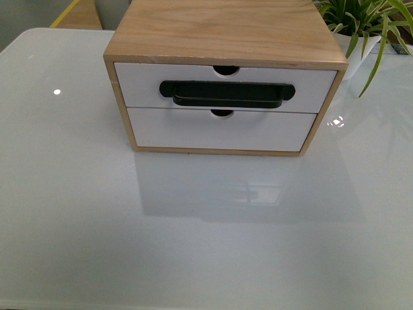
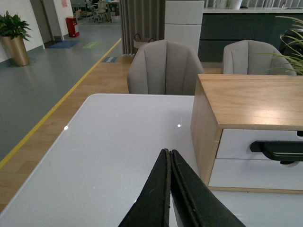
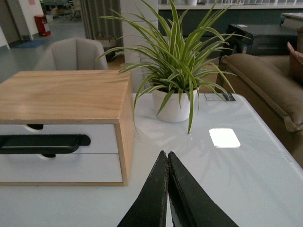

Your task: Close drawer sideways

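The drawer [image 1: 142, 81] is the upper one in a light wood cabinet [image 1: 222, 29] at the table's far middle. It has a white front, a long black bar handle [image 1: 227, 93] and a semicircular notch on top. Its front sits level with the cabinet frame. It also shows in the left wrist view [image 2: 236, 142] and the right wrist view [image 3: 102, 137]. Neither arm shows in the front view. My left gripper [image 2: 169, 152] is shut and empty, above the table left of the cabinet. My right gripper [image 3: 166, 153] is shut and empty, to the cabinet's right.
A plain white drawer front [image 1: 219, 132] without a handle sits below. A potted spider plant [image 3: 173, 101] stands right of the cabinet, its leaves reaching over the table. The glossy white table [image 1: 193, 245] stretches in front. Grey chairs [image 2: 163, 66] stand beyond the far edge.
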